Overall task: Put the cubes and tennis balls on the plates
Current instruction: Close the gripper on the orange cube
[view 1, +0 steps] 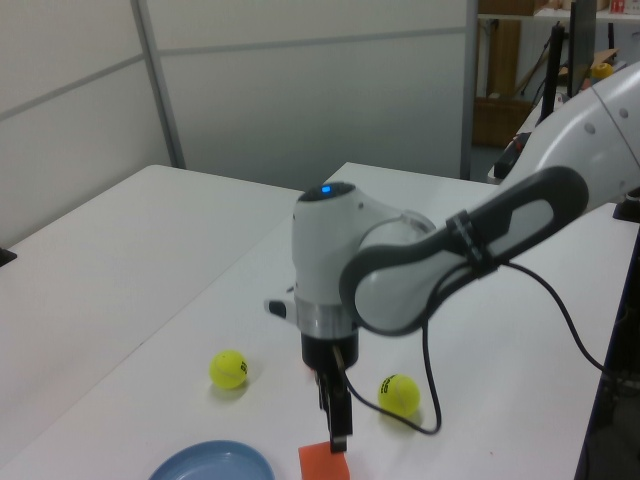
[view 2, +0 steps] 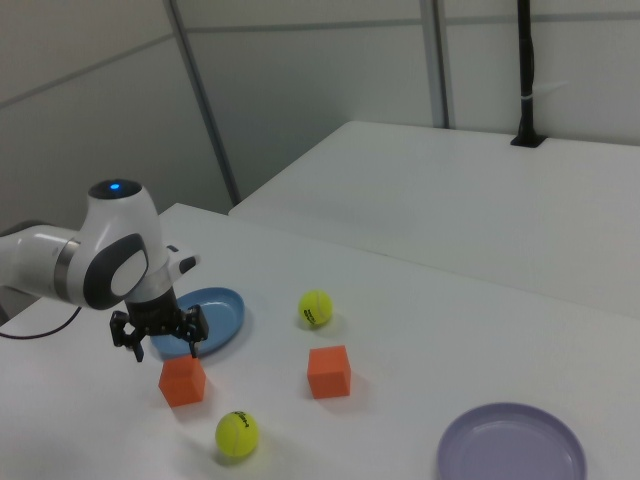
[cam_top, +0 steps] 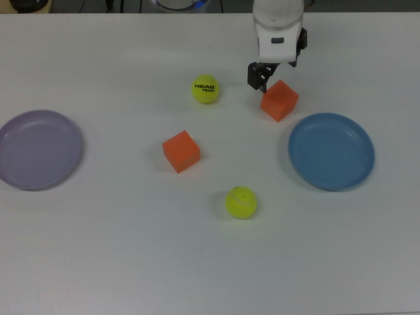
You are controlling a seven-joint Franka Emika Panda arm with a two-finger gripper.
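Note:
Two orange cubes lie on the white table, one (cam_top: 279,100) beside the blue plate (cam_top: 332,151), the other (cam_top: 181,151) near the middle. A "HEAD TEAM" tennis ball (cam_top: 205,88) lies toward the top view's upper edge. A plainer tennis ball (cam_top: 241,202) is lower down. The lilac plate (cam_top: 39,149) is at the top view's far left. Both plates hold nothing. My gripper (cam_top: 275,67) hangs open just above the cube by the blue plate. In the right view its fingers (view 2: 193,337) straddle the space over that cube (view 2: 182,381) without touching it.
The arm's white body (view 1: 345,270) and black cable (view 1: 560,290) span the left view's right half and hide the middle cube and the lilac plate. A second white table (view 2: 480,190) stands behind in the right view. Dark items (cam_top: 26,5) sit at the top view's upper edge.

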